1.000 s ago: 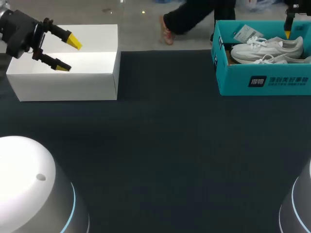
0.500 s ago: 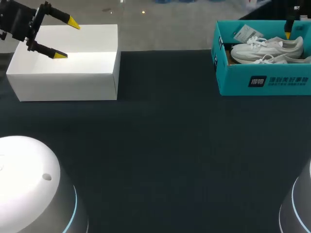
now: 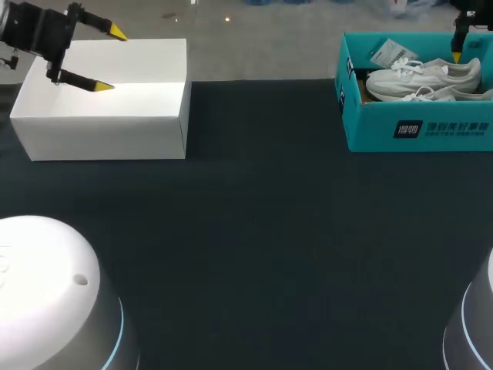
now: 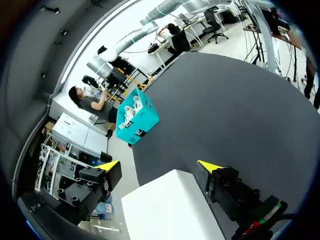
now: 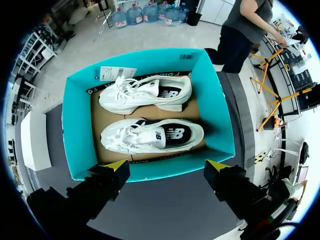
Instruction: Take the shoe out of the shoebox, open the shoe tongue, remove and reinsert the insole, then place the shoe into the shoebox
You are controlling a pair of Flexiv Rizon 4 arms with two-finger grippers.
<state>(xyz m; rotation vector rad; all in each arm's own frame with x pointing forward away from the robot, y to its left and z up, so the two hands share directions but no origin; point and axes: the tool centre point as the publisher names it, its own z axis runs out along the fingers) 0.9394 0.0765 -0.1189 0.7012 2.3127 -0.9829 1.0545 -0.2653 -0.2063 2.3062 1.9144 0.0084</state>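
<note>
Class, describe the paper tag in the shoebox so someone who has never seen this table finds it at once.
Look to the teal shoebox at the far right corner of the table, where two white shoes lie side by side. In the corner beyond the toe of the farther shoe lies the paper tag: the only flat, printed slip in the box.

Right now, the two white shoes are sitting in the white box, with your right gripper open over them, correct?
Not quite. The two white shoes sit in the teal shoebox, not the white box; the right wrist view shows this plainly. The rest holds: the right gripper is open over them.
</note>
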